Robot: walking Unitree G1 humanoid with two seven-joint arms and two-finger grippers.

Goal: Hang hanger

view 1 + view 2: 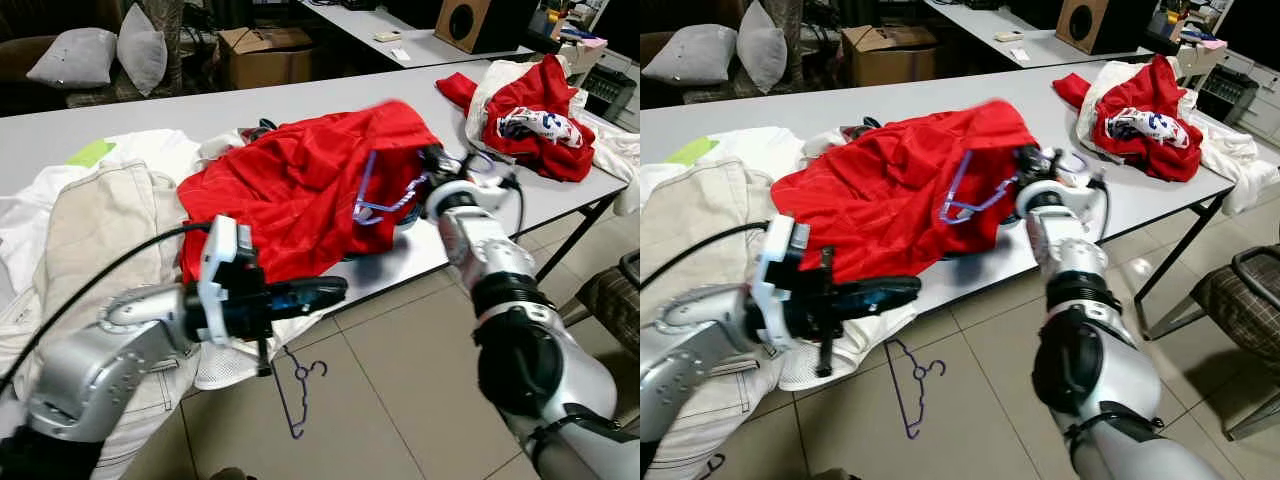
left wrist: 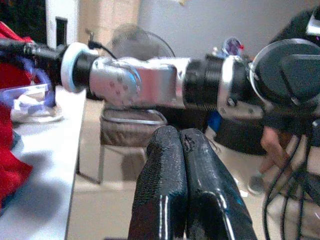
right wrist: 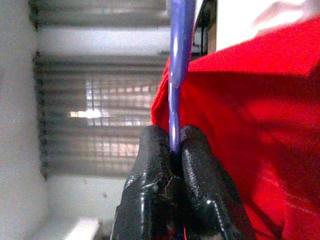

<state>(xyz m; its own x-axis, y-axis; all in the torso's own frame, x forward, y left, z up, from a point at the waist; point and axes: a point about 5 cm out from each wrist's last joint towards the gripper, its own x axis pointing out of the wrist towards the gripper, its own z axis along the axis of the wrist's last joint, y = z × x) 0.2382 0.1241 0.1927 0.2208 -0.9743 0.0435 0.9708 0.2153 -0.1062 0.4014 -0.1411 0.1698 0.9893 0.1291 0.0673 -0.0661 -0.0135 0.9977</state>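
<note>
At the far left a heap of cream cloth (image 1: 95, 215) hangs over the near edge of the long grey table (image 1: 180, 110), and just in front of it the left gripper (image 1: 335, 288) is held out level over the tiled floor (image 1: 400, 400), off the table edge, its two black fingers (image 2: 165, 190) pressed flat together with nothing between them. Below that gripper a second purple hanger (image 1: 293, 395) lies flat on the floor tiles. Further right, a red garment (image 1: 300, 180) is spread in a mound across the middle of the table, reaching its near edge. On the right flank of this garment sits the purple hanger (image 1: 385, 205), partly draped in the red cloth, its wire frame showing against the fabric. The right gripper (image 3: 174, 150) meets the hanger there, above the table near its front edge: the two fingers (image 3: 200, 180) are clamped tight on the thin purple rod, which runs straight out from between the tips alongside the red fabric. Beyond the right arm, toward the table's far right end, a second pile of red and white clothes (image 1: 535, 115) lies well apart from the hanger.
</note>
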